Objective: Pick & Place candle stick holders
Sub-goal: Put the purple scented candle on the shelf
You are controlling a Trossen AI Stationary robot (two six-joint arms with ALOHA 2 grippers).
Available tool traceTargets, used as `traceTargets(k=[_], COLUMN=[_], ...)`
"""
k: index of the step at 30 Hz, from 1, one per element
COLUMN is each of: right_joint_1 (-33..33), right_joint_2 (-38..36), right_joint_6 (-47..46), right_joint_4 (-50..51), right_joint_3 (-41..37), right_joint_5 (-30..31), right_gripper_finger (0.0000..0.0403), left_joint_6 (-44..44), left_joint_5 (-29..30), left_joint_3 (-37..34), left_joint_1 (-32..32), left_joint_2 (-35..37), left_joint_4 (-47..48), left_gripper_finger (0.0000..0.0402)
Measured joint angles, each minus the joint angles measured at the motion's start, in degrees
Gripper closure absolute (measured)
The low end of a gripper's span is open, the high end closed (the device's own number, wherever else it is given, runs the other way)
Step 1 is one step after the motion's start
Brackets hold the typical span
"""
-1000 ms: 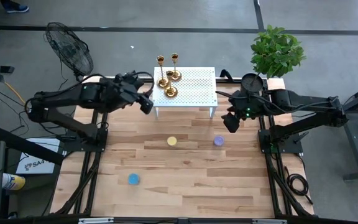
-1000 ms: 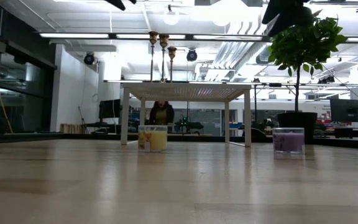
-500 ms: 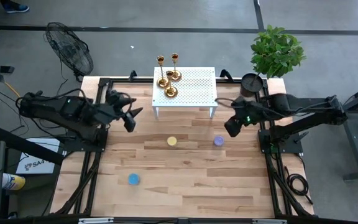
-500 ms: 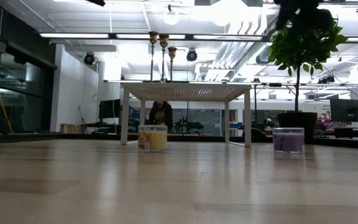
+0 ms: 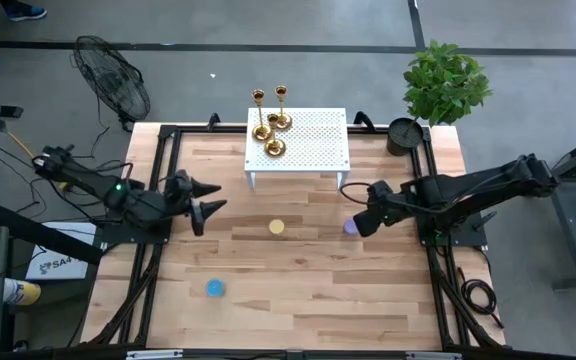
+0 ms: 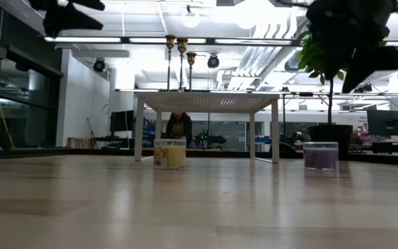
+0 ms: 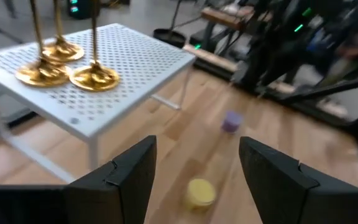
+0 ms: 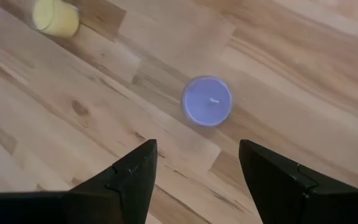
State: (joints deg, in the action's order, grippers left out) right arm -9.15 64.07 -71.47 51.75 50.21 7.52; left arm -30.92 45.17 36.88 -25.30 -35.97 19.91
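Holders (image 5: 271, 125), seemingly three, gleam gold; both end effectors (image 5: 206, 197) (image 5: 359, 217) gape empty.

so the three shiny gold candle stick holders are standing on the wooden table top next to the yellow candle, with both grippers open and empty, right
Not quite. The three shiny gold candle stick holders stand on the small white perforated table, not on the wooden table top next to the yellow candle; the high view shows it. The left gripper and right gripper are open and empty.

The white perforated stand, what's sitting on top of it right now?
Three candle stick holders stand clustered at one corner of the white perforated stand. The rest of its top is bare. Both hands are away from it. Their base undersides are hidden.
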Motion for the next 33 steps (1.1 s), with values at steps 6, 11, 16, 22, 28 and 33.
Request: traceTargets(k=[6,11,16,22,28,33], right_joint_1=[0.0,0.0,0.0,0.0,-1.6,-5.6], right_joint_2=[0.0,0.0,0.0,0.0,0.0,0.0], right_joint_6=[-4.1,-5.7,-6.4,-4.8,-0.3,-1.8], right_joint_4=[-4.5,-8.1,-10.3,-10.4,-10.6,-10.3], right_joint_3=[-4.6,-8.2,-10.0,-10.0,-10.0,-10.0], right_joint_5=[-0.2,-0.2,0.3,4.3,7.4,13.7], right_gripper_finger=[0.018,0.018,0.018,0.018,0.018,0.018], left_joint_6=[0.3,0.7,2.1,2.8,2.6,1.0], left_joint_5=[-0.6,-1.5,-1.9,0.7,0.6,0.6], left_joint_3=[-12.7,-21.0,-26.0,-28.5,-30.2,-31.8], left_joint_1=[-1.5,-2.3,-2.1,-2.1,-2.1,-2.1], left_joint_2=[8.9,15.9,20.8,23.2,23.2,23.2], left_joint_4=[-15.0,-21.9,-23.6,-23.2,-23.4,-23.3], left_gripper_finger=[0.0177,0.0177,0.0177,0.0177,0.0177,0.0177])
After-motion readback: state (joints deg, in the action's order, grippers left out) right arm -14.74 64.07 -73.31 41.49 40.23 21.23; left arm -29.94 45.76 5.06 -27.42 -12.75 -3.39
